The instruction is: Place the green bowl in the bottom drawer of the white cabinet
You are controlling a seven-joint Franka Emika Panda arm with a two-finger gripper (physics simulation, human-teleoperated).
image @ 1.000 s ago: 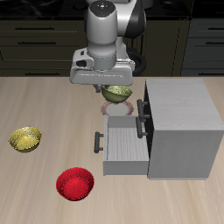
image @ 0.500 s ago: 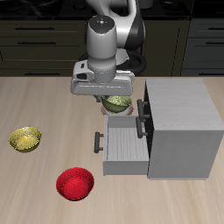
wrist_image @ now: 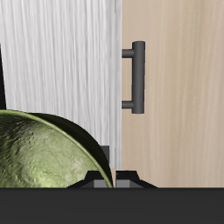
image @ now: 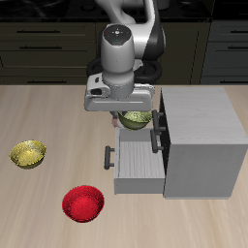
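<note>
I have the small olive-green bowl (image: 136,119) clenched in my end effector (image: 129,114), hanging over the back corner of the light grey bottom drawer (image: 136,163), pulled out of the boxy white cabinet (image: 199,140); its tray lies below, toward the worktop's front edge.

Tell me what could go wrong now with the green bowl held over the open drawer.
The green bowl hangs from the gripper near the back edge of the bottom drawer, close to the white cabinet. Lowered here, it might clip the cabinet front or the handles above. The wrist view shows the bowl gripped by its rim, so it could tilt or slip on release.
</note>
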